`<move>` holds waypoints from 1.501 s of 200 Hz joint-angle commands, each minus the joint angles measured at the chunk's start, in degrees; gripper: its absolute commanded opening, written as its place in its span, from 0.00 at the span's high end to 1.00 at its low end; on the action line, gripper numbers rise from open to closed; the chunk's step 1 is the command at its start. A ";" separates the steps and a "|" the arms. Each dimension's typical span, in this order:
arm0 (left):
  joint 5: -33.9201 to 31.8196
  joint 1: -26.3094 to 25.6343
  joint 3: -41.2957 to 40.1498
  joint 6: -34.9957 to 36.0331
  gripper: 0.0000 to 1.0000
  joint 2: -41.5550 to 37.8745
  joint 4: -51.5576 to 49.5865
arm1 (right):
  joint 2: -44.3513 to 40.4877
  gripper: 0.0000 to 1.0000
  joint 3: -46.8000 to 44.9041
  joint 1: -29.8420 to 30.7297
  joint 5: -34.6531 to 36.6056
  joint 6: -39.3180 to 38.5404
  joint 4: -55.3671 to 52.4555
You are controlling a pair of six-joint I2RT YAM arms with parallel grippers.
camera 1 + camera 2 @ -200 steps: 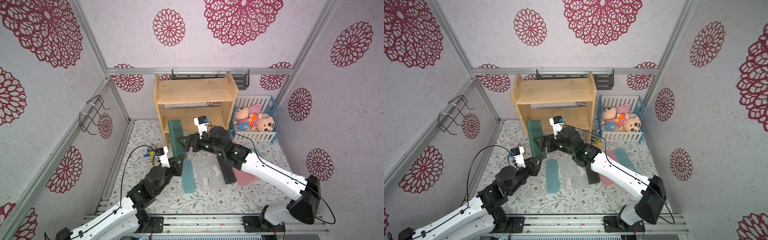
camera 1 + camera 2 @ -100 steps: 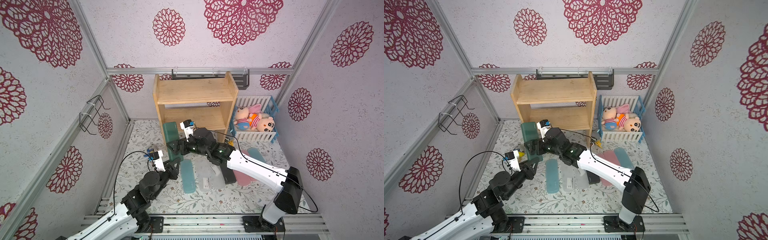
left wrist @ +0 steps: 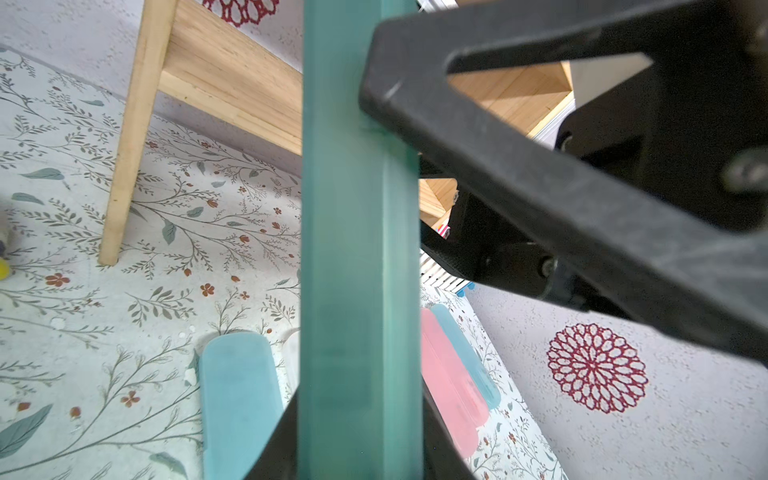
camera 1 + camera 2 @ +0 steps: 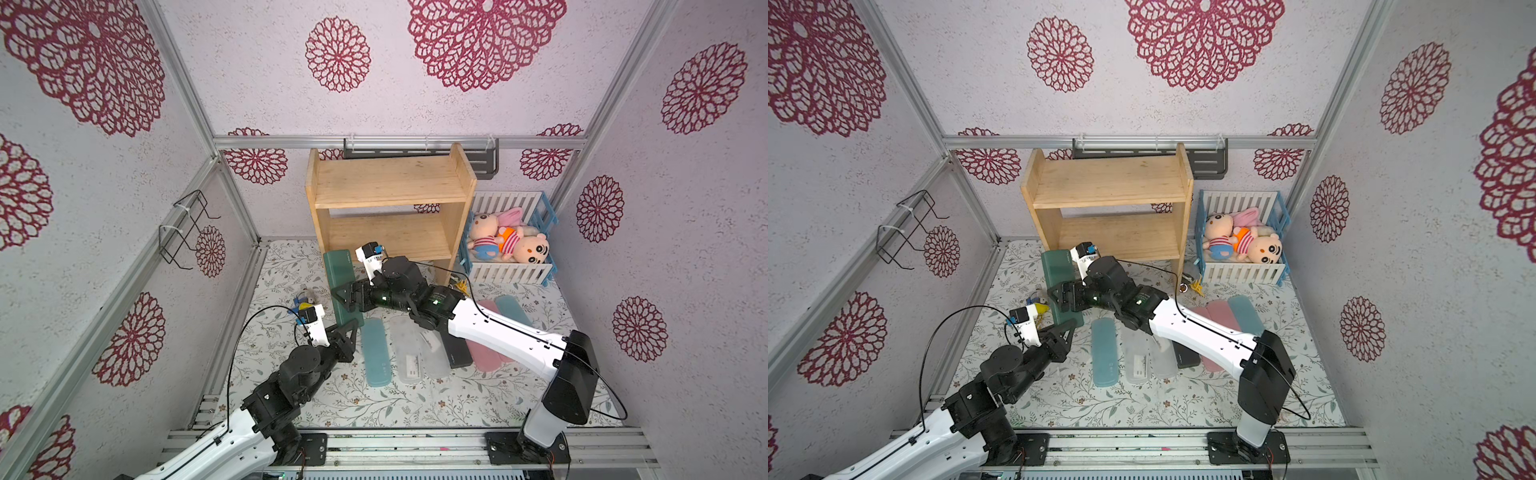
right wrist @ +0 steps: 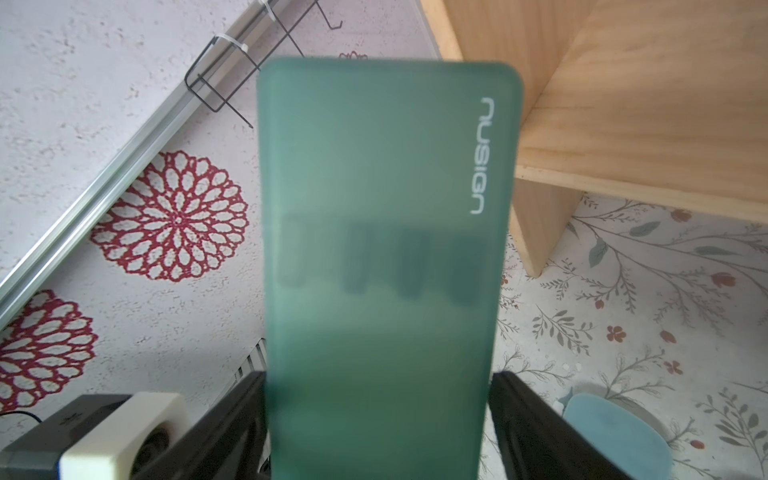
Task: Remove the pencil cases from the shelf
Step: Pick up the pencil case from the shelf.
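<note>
Right claw (image 4: 347,298) clamped across dark green pencil case (image 4: 340,270), in front of shelf (image 4: 390,183). Left claw (image 4: 348,330) closed at case's lower end.

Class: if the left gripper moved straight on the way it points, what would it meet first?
Likely the right gripper, closed across the dark green pencil case that the left gripper holds; the shelf lies beyond.

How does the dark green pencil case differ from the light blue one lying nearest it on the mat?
Colour: the dark green pencil case is deep green, the light blue pencil case pale. Hold: both the left tool and the right tool grip the green one; the blue one lies free, flat on the mat. Both are long, slim, round-cornered boxes, off the shelf.
</note>
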 commanded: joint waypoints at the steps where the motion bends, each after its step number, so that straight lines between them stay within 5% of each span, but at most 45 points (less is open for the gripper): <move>1: -1.16 -0.53 0.40 0.78 1.00 -0.59 1.28 | 0.14 0.15 2.24 0.07 0.97 -0.60 -0.01; 85: -1.34 -0.53 0.14 -0.27 1.00 0.37 0.77 | 0.98 0.22 2.84 0.24 0.24 -1.07 -0.19; 223: -1.38 -0.62 0.67 -1.26 1.00 1.11 -0.31 | 0.83 0.03 3.50 0.39 0.56 -1.56 -1.34; 300: -1.60 -0.70 0.58 -1.15 1.00 0.23 -0.82 | 2.79 0.10 3.72 0.37 0.29 -1.32 -1.04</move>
